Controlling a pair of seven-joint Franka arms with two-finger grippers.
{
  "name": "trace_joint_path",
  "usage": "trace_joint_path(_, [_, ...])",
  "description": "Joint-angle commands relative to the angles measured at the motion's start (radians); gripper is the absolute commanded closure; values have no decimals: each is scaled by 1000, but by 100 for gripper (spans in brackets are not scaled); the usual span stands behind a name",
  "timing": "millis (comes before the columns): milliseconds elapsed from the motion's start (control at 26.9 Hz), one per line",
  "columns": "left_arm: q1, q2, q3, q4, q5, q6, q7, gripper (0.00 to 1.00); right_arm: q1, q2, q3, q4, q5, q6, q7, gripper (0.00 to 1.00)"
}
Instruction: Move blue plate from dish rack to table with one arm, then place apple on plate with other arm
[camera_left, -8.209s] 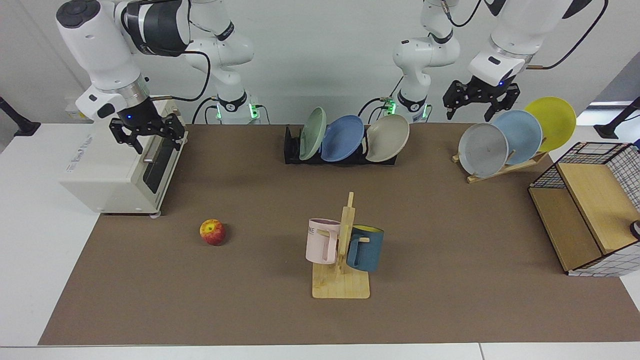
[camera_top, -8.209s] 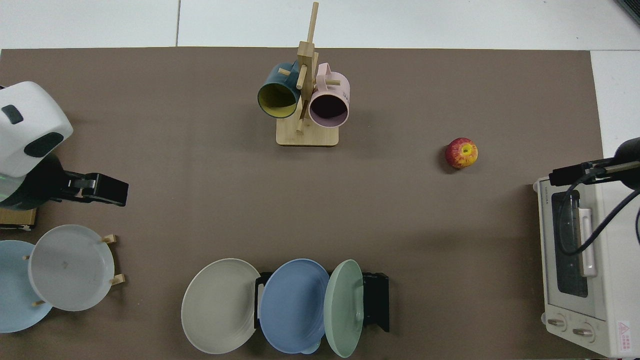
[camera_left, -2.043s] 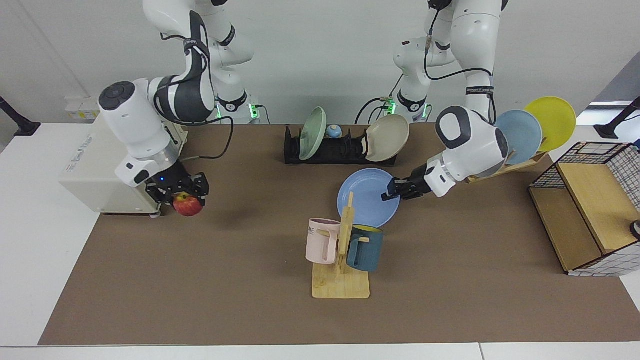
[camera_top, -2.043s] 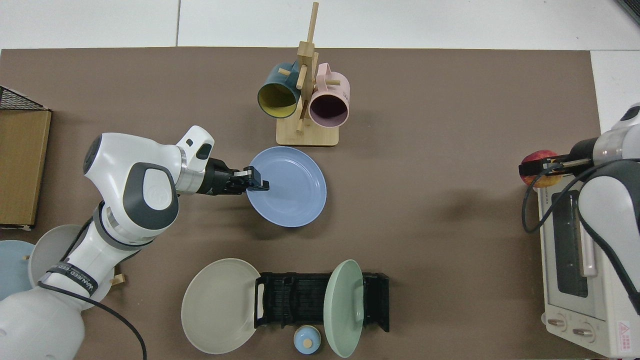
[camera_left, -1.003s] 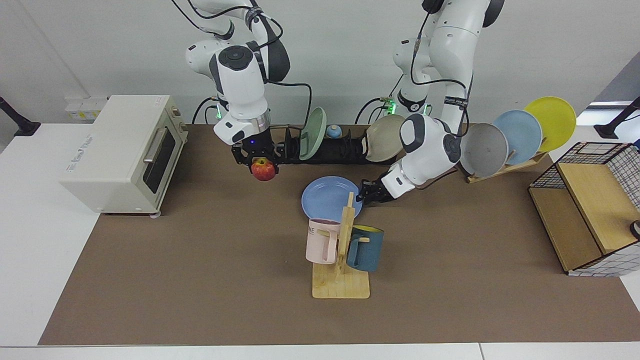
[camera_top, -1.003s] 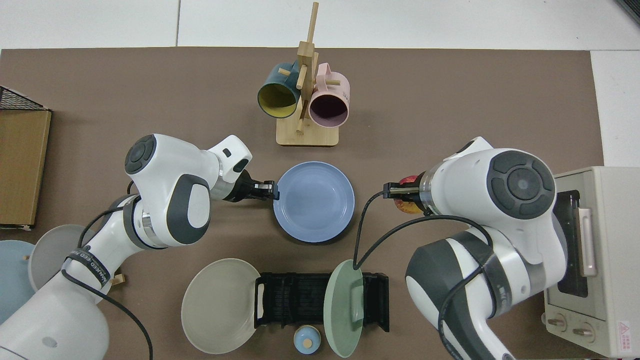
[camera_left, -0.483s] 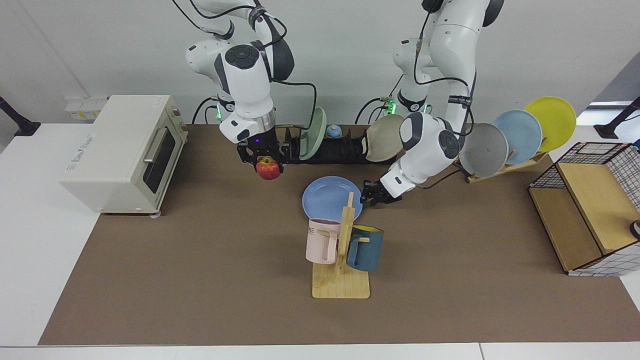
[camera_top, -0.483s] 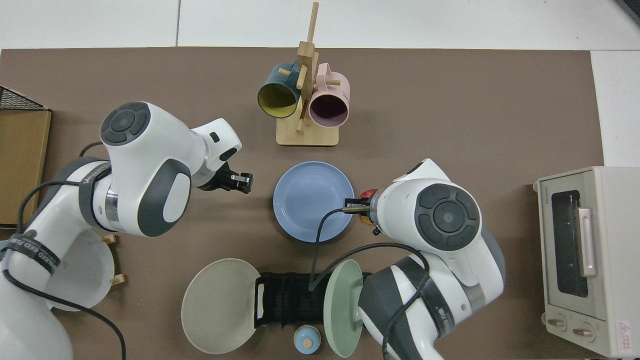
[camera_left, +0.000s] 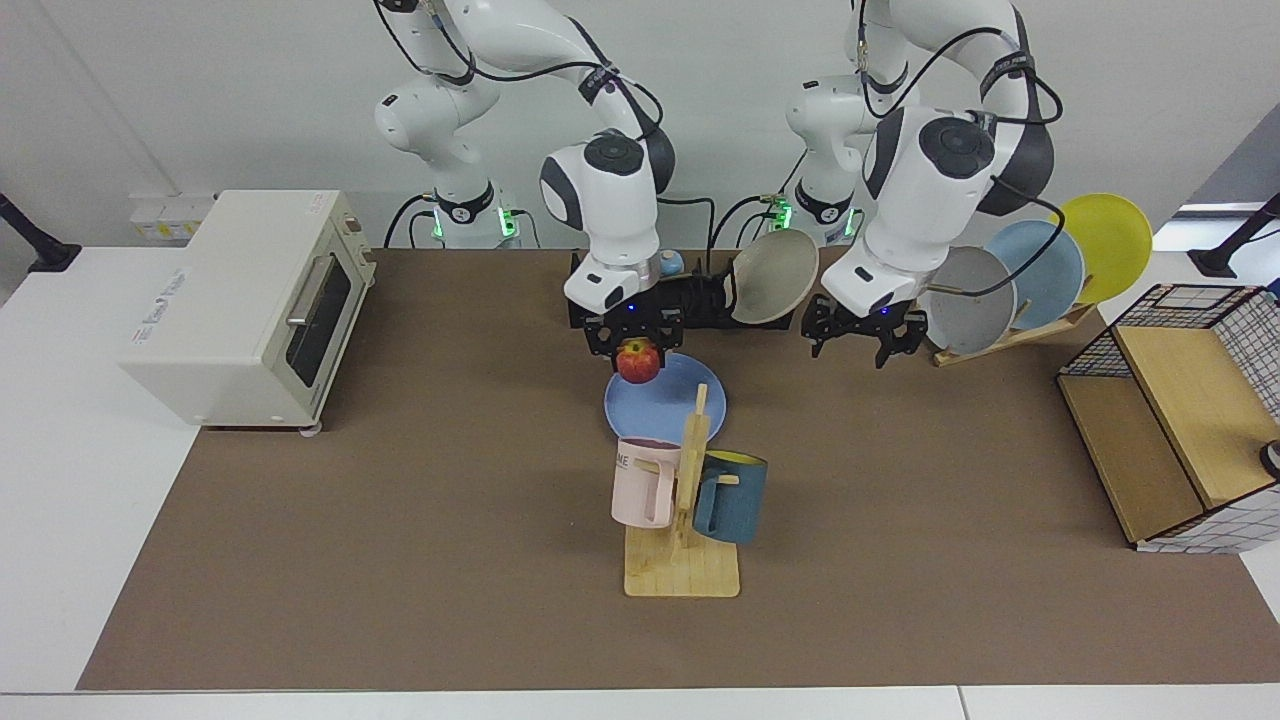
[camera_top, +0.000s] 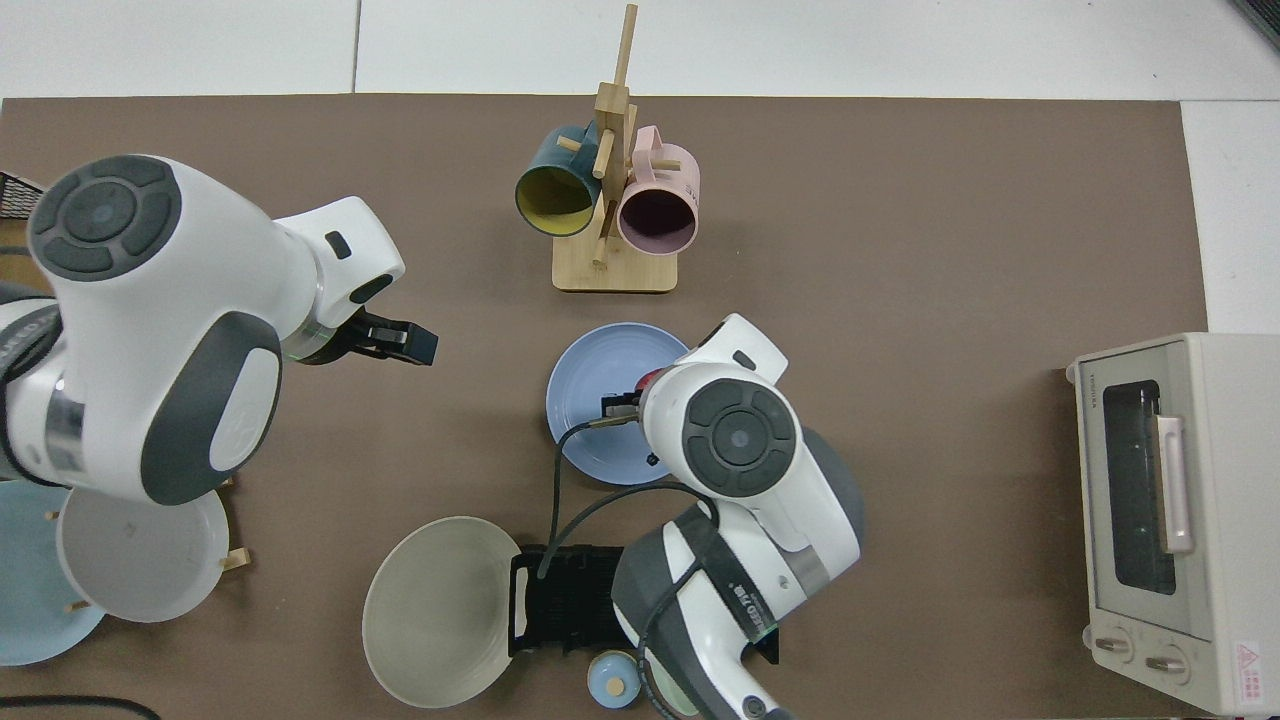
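Right gripper (camera_left: 637, 352), jaws clamped on apple (camera_left: 638, 361), above blue plate (camera_left: 655, 405) behind mug stand (camera_left: 686, 500); left gripper (camera_left: 866, 343) jaws apart

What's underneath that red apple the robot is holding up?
The round periwinkle-blue plate lies flat on the brown mat beneath the small red apple, which the right gripper grips. The top view's arm covers part of the plate, and whether they touch is unclear.

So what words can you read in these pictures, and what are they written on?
"ME": end of a word on the pink mug; the rest is hidden.
Print on the top of the toaster oven: too blurred to read.
Red triangle sticker on the oven's top, top view: too small to read.
Black band with white letters on the right arm: too small to read.
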Motion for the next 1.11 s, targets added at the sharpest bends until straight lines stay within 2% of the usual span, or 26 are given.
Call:
trace_joint_path(0, [-5,-63,18,48,26,-128,2,0,25,88,-5,48,29,69,-50,100])
trace_joint_path(149, [-5,-95,32,77,24,-196,3,0,43,120,-5,26,35,119,-90,100])
trace_joint_path(334, [-14,-135,75,116,24,-263,14,0,45,125,-6,13,114,141,-157,100])
trace_joint_path(520, [-22,-129,87,202,24,-352,14,0,45,123,-6,7,116,141,-171,100])
trace_joint_path(669, [-42,-121,90,226,21,-389,12,0,49,128,-6,-13,116,151,-173,83])
trace_joint_path(854, [-36,-101,90,271,15,-392,12,0,53,132,-6,-25,116,188,-179,78])
trace_joint_path(929, [-33,-92,90,283,11,-395,11,0,53,132,-6,-25,118,188,-179,69])
trace_joint_path(966, [-33,-93,90,281,9,-395,12,0,53,132,-6,-25,116,188,-179,59])
trace_joint_path(1003, [-31,-98,92,281,9,-392,16,0,53,132,-6,-24,118,188,-177,40])
trace_joint_path(1040, [-31,-104,92,274,11,-392,17,0,53,132,-6,-22,118,188,-173,17])
trace_joint_path(1077, [-33,-109,95,268,11,-394,19,0,53,132,-6,-21,116,188,-174,0])
